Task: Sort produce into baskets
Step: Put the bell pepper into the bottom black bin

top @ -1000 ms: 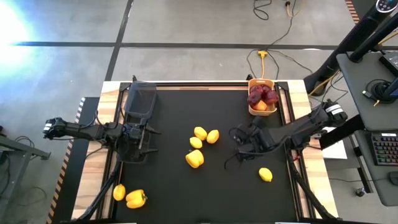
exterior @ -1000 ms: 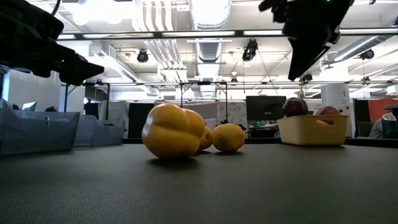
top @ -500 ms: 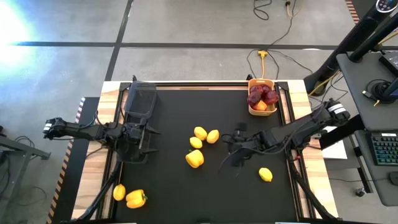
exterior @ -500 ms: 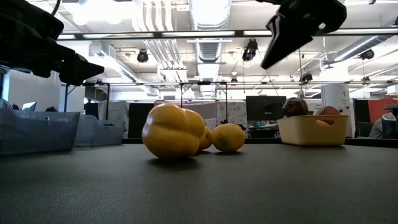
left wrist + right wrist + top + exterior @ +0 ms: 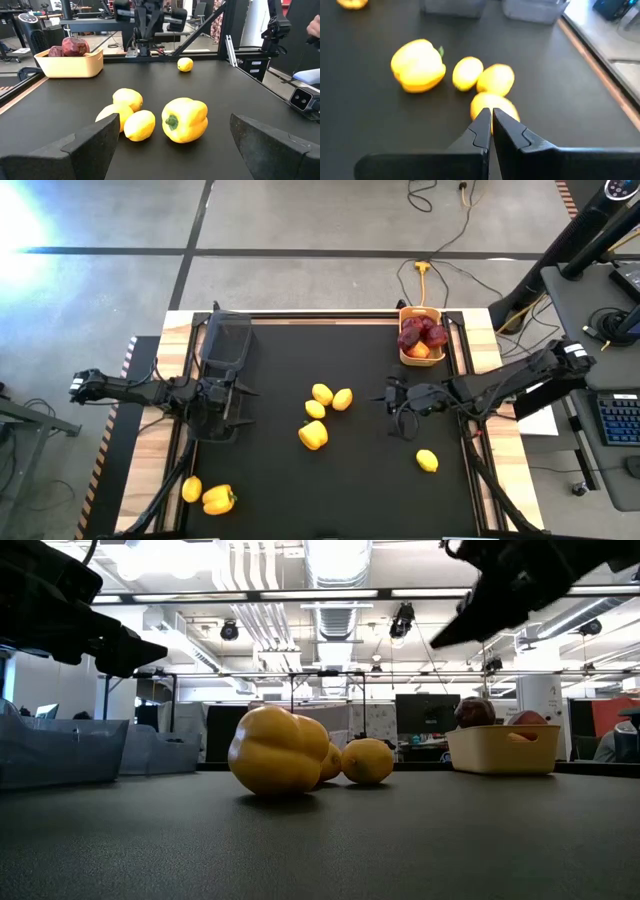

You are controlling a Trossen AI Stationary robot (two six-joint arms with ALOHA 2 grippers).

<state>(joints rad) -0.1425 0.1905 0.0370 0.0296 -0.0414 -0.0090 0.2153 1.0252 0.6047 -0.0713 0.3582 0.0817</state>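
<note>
Three yellow lemons [image 5: 322, 393] [image 5: 342, 399] [image 5: 315, 409] and a yellow bell pepper [image 5: 313, 434] lie together mid-table. Another lemon [image 5: 427, 461] lies near right. A lemon [image 5: 191, 489] and a pepper [image 5: 218, 499] lie at the near left. The yellow-orange basket [image 5: 421, 352] at the far right holds dark red produce [image 5: 422, 333]. The clear grey plastic bins stand far left. My right gripper [image 5: 389, 396] is shut and empty above the table, right of the lemons, pointing at them [image 5: 491, 117]. My left gripper [image 5: 240, 395] is open and empty, left of the cluster.
Bare black mat lies between the cluster and both arms. Wooden table edges and black rails [image 5: 470, 460] run along the left and right sides. A cable [image 5: 440, 250] lies on the floor beyond the far edge.
My right gripper has swung toward the near edge and the pepper, then back toward the far right, and has tipped from pointing steeply down to nearly level. It stays shut and empty. No produce has moved.
</note>
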